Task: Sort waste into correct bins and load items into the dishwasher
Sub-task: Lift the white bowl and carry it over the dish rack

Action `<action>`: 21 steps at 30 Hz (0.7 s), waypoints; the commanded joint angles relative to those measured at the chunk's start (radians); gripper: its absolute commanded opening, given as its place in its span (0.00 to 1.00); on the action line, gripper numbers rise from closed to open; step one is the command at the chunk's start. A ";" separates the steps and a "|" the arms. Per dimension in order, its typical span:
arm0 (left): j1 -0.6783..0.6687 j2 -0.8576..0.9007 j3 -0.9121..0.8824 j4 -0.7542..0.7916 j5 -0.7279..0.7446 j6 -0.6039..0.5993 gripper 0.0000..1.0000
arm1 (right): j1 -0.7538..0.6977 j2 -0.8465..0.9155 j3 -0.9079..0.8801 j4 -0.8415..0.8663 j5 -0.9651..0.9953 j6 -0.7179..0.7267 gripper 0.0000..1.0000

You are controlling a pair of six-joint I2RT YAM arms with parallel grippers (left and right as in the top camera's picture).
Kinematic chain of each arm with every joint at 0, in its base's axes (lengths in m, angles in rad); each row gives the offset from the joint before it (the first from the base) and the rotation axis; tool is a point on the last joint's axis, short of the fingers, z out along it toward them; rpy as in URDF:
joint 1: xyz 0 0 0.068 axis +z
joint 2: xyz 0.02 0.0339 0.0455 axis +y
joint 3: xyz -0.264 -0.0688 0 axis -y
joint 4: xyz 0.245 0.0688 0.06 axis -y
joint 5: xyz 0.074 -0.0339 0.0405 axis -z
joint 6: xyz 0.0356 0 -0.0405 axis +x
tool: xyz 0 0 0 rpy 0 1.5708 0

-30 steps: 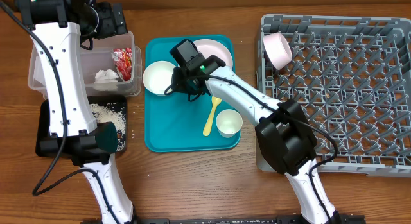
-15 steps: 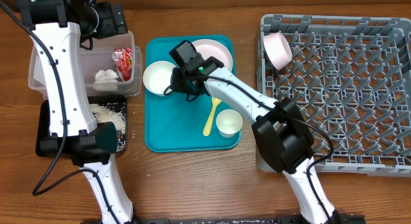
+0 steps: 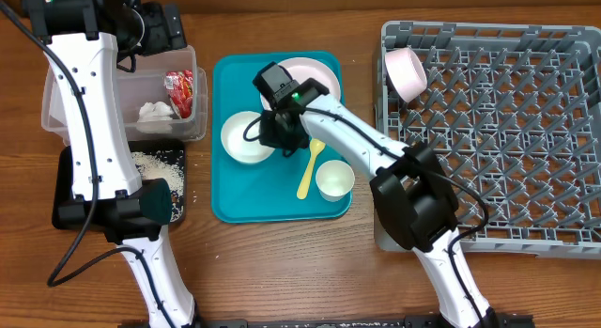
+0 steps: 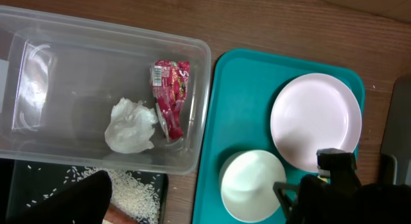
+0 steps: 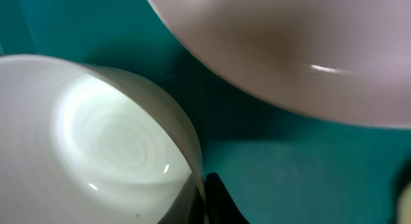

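The white bowl (image 3: 246, 138) had shifted across the teal tray (image 3: 254, 204), sliding from the far corner toward the middle as the right claw (image 3: 278, 135) closed on its rim. The wrist view showed that rim (image 5: 109, 147) pinched at the near edge, one dark fingertip (image 5: 215, 201) pressed against the outer wall. The jaws, part-open a second before, were now fully shut on the thin wall. The bowl appeared to rest on the tray, not yet lifted.

Just beyond the claw lay the pale pink plate (image 3: 315, 76), close to the bowl but apart from it. On the claw's near side sat the yellow spoon (image 3: 310, 170) and the small white cup (image 3: 334, 179). Well off to the claw's right stood the grey dish rack (image 3: 507, 131), with another pale bowl (image 3: 406, 72) already propped in its far corner.

To the claw's left, the clear tub (image 3: 192, 95) held the red wrapper (image 3: 180, 91) and the crumpled napkin (image 3: 155, 112). The black tray (image 3: 183, 192) on the counter carried the rice (image 3: 155, 164). The left claw (image 3: 160, 32) hung over the tub, spread wide and empty.

With the waste apparently sorted, the grip suggested the second bowl was next for the rack. A hold on so thin a rim could slip on the lift.
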 commanded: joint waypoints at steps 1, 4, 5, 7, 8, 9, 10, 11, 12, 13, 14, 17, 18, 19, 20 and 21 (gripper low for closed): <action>-0.006 -0.014 -0.003 0.004 -0.007 0.021 0.96 | -0.037 -0.079 0.049 -0.049 -0.037 -0.114 0.04; -0.006 -0.014 -0.003 0.005 -0.006 0.013 0.96 | -0.070 -0.184 0.090 -0.111 -0.038 -0.192 0.04; -0.006 -0.014 -0.003 0.006 -0.006 0.013 0.96 | -0.085 -0.230 0.101 -0.132 -0.026 -0.219 0.04; -0.006 -0.014 -0.003 0.009 -0.006 0.013 0.97 | -0.111 -0.312 0.104 -0.159 0.021 -0.254 0.04; -0.006 -0.014 -0.003 0.011 -0.007 0.014 0.97 | -0.125 -0.352 0.104 -0.179 0.072 -0.269 0.04; -0.006 -0.014 -0.003 0.012 -0.006 0.014 0.97 | -0.140 -0.394 0.104 -0.208 0.156 -0.275 0.04; -0.006 -0.014 -0.003 0.012 -0.007 0.014 0.97 | -0.152 -0.428 0.104 -0.237 0.246 -0.275 0.04; -0.006 -0.014 -0.003 0.013 -0.007 0.014 0.97 | -0.163 -0.455 0.104 -0.268 0.345 -0.275 0.04; -0.006 -0.014 -0.003 0.013 -0.008 0.014 0.97 | -0.173 -0.479 0.104 -0.305 0.455 -0.272 0.04; -0.006 -0.014 -0.003 0.013 -0.008 0.014 0.97 | -0.183 -0.500 0.104 -0.358 0.599 -0.259 0.04; -0.006 -0.014 -0.003 0.013 -0.008 0.015 0.97 | -0.189 -0.513 0.104 -0.416 0.744 -0.218 0.04; -0.005 -0.014 -0.003 0.013 -0.008 0.015 0.98 | -0.203 -0.522 0.104 -0.669 1.113 -0.005 0.04; -0.006 -0.014 -0.003 0.013 -0.007 0.014 0.98 | -0.208 -0.520 0.099 -0.715 1.165 0.041 0.04; -0.006 -0.014 -0.003 0.013 -0.007 0.014 0.98 | -0.216 -0.524 0.080 -0.715 1.148 -0.001 0.04; -0.006 -0.014 -0.003 0.016 -0.007 0.014 0.98 | -0.222 -0.526 0.070 -0.715 1.130 -0.009 0.04; -0.006 -0.014 -0.003 0.018 -0.007 0.014 0.98 | -0.227 -0.526 0.059 -0.715 1.104 -0.006 0.04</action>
